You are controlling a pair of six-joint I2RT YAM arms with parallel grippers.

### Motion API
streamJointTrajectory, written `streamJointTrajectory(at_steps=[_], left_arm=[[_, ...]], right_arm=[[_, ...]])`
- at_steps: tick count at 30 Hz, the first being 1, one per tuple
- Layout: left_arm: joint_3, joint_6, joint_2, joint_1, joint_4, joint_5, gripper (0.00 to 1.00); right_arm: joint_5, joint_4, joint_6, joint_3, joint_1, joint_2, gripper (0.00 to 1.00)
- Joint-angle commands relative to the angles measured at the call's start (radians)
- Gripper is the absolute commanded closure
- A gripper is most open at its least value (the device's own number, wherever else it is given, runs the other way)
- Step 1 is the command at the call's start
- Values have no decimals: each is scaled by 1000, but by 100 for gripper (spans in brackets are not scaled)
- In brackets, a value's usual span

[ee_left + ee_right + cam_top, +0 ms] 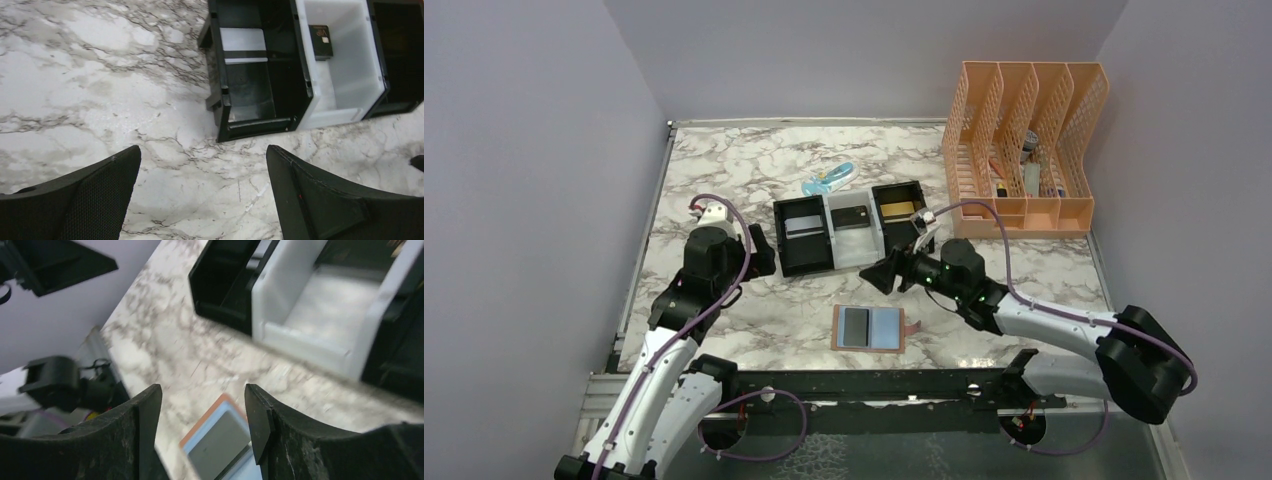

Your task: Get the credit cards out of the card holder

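Note:
The card holder (871, 328) lies open on the marble table, pale blue inside with a tan edge. A dark grey credit card (855, 326) sits in its left pocket. My right gripper (880, 272) hovers just behind the holder, open and empty. In the right wrist view the card holder (196, 436) and its grey card (220, 442) show below the right gripper (202, 402). A silvery card (802, 225), a dark card (851, 216) and a gold card (896, 208) lie in the tray. My left gripper (760, 256) is open beside the tray's left end, over bare marble.
The black-and-white three-compartment tray (805, 266) stands behind the holder. The left wrist view shows the tray (220, 100) with the silvery card (243, 45) and dark card (320, 41). An orange file rack (1024, 150) stands back right. A blue object (829, 180) lies behind the tray.

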Motion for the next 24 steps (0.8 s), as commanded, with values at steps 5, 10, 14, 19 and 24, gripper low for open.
streamJointTrajectory(at_steps=[5,10,14,19,24], left_arm=[[-29,37,44,6,87,268,3],[-52,46,50,7,130,375,8],[-53,44,114,-2,153,492,15],[-54,-16,206,-93,173,538,27],[-69,-103,247,-235,227,397,33]], right_arm=[[-383,332,423,-183,0,136,41],[-385,239,457,-150,1,208,44],[-316,79,454,-134,1,197,49],[-257,-81,357,-107,1,168,55],[-334,-165,280,-38,1,218,59]])
